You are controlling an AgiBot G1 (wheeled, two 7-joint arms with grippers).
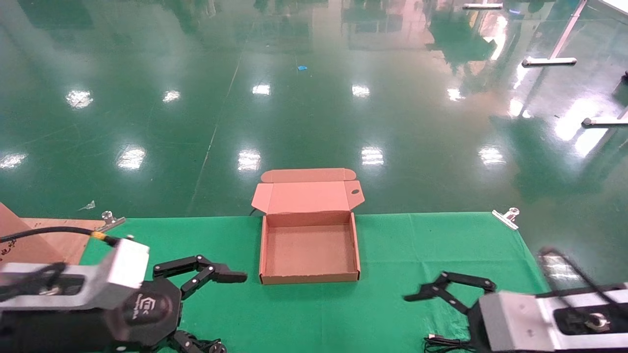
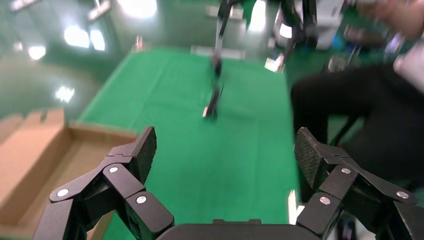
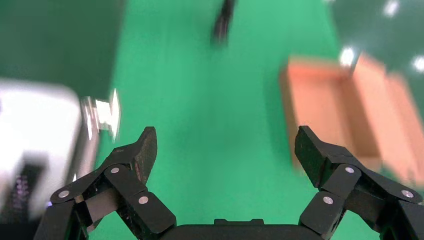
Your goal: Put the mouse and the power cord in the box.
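From my head view, the shallow brown cardboard box (image 1: 309,247) sits at the middle of the far edge of the green-covered worktop (image 1: 392,304), its hinged lid thrown back over that edge and its inside bare. My left fingers (image 1: 208,306) hang near the worktop's front left, spread wide and holding nothing. My right fingers (image 1: 427,318) hang near the front right, also apart and empty. A thin black cable (image 1: 444,341) lies at the front edge just by them; I cannot tell which cord it is.

My left wrist view shows my left fingers (image 2: 145,150) wide open over green cloth, the box (image 2: 35,165) beside them.

My right wrist view shows my right fingers (image 3: 145,152) wide open, empty, the box (image 3: 330,110) further off.
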